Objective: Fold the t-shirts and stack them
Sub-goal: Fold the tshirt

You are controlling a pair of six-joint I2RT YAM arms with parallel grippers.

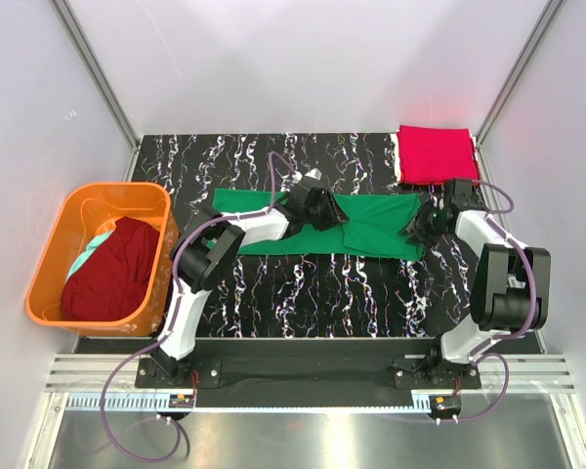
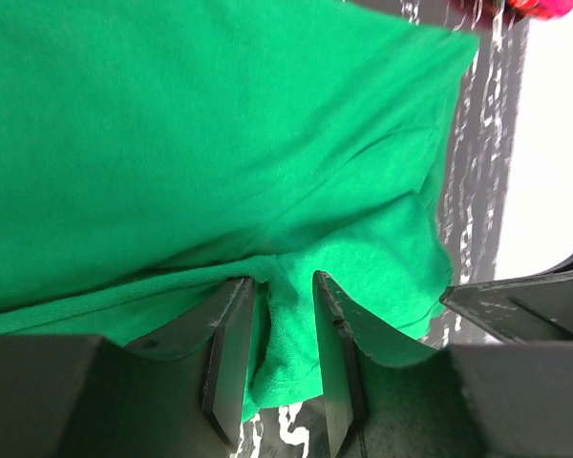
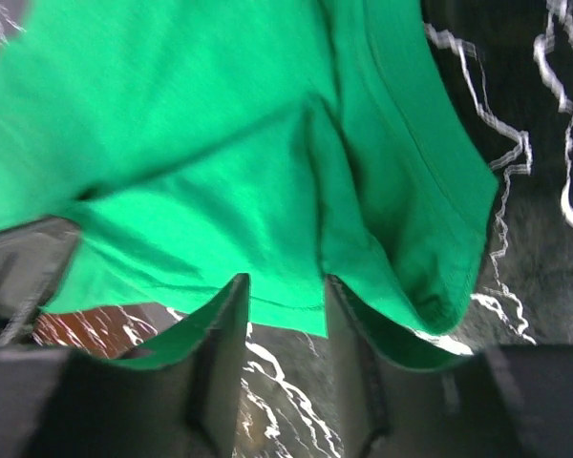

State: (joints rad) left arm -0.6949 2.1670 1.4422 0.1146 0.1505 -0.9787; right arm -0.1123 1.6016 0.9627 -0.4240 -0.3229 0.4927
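Note:
The kelly green t-shirt [image 1: 371,220] lies in a long folded strip across the middle of the black marbled table [image 1: 303,283]. My left gripper [image 1: 324,217] sits over its centre; in the left wrist view [image 2: 284,286] the jaws hold a bunched fold of green cloth [image 2: 296,334] between them. My right gripper [image 1: 415,227] is at the strip's right end; in the right wrist view [image 3: 285,286] the jaws stand apart with the shirt's hem [image 3: 286,239] at their tips and bare table between them. A folded crimson red t-shirt [image 1: 437,153] lies at the back right corner.
An orange plastic basket [image 1: 54,244] stands off the table's left edge, holding a dark maroon t-shirt [image 1: 112,274] and a pale teal garment [image 1: 96,246]. White walls and metal posts enclose the back and sides.

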